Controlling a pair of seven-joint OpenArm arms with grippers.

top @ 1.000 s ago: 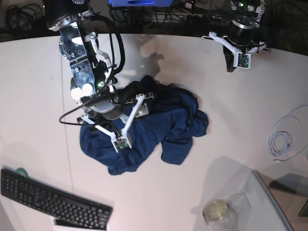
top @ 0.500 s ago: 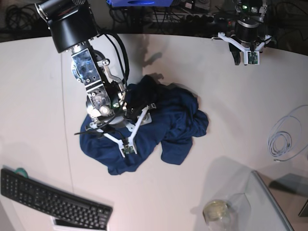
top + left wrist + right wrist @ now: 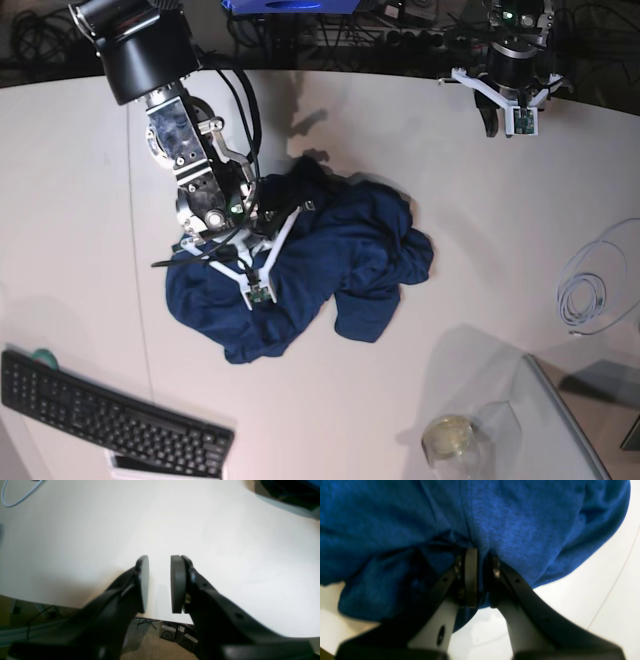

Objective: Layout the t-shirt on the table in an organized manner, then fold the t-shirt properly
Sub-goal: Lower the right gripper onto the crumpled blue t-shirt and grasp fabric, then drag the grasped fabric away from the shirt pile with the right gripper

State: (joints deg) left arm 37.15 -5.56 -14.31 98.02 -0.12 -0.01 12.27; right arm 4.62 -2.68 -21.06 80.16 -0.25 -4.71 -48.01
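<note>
Right gripper [image 3: 480, 580] pinching crumpled t-shirt [image 3: 320, 270] mid-table [image 3: 400, 130]; left gripper [image 3: 160, 583] slightly parted, empty; spreading, folding undone.

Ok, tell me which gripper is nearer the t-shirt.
Right. The right gripper is on the t-shirt, its fingers pinching a fold of the fabric. The left gripper hangs over bare table near the far edge, well apart from it.

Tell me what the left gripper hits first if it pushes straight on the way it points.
Probably the bare table: the left gripper aims at empty white surface, the t-shirt off to one side.
</note>
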